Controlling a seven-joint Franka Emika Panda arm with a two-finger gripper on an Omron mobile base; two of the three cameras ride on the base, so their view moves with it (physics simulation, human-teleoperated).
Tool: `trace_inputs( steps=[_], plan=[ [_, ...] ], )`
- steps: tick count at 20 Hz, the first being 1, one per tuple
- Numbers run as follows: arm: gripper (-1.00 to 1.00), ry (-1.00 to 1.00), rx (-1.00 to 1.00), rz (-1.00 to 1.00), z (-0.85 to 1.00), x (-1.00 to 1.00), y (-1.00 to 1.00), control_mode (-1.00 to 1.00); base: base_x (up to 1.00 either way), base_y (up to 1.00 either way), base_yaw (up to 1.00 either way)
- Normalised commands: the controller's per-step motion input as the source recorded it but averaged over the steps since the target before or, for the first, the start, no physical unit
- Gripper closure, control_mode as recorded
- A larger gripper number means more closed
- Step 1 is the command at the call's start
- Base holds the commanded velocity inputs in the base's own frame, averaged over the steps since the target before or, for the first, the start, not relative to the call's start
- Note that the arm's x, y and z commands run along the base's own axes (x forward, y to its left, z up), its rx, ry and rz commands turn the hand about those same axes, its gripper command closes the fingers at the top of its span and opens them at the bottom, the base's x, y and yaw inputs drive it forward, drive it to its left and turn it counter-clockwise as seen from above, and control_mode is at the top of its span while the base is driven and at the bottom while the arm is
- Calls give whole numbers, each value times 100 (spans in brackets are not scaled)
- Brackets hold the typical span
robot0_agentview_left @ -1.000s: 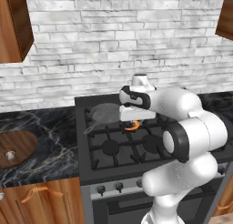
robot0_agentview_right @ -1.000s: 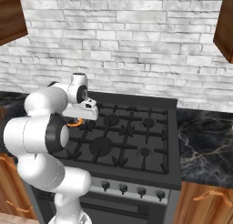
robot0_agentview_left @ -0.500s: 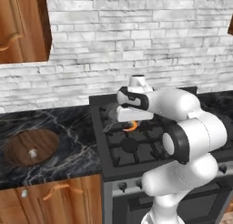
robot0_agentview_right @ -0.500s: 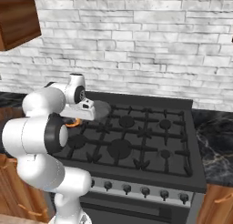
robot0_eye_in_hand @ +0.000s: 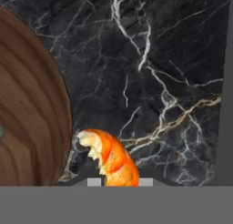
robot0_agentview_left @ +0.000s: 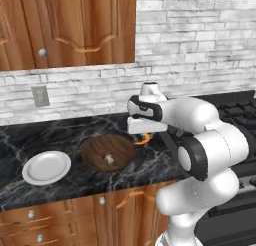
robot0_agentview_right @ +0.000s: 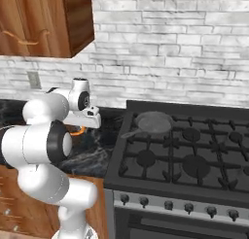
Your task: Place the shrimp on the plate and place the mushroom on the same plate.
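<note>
Hand (robot0_agentview_left: 143,138) clenched on the shrimp (robot0_agentview_left: 144,138), held above the dark marble table (robot0_agentview_left: 75,182), just beside the round wooden board (robot0_agentview_left: 107,151). Mushroom (robot0_agentview_left: 108,159) resting on that board, near its middle. Plate (robot0_agentview_left: 46,167) lying flat on the table, left of the board. Frying pan (robot0_agentview_right: 153,122) sitting on the stove (robot0_agentview_right: 185,155).
</note>
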Motion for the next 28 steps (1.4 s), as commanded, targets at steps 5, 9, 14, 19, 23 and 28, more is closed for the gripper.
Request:
trace_inputs(
  steps=[5,9,14,19,23,28],
  plan=[
    [100,0,0,0,0,0,0,100,0,100,-2],
    [100,0,0,0,0,0,0,100,0,99,0],
    [100,0,0,0,0,0,0,100,0,88,0],
    [100,0,0,1,-2,3,2,-100,0,8,0],
    [100,0,0,10,-47,40,0,-100,0,0,0],
    [100,-1,1,9,-54,31,1,-100,0,0,0]
  ],
)
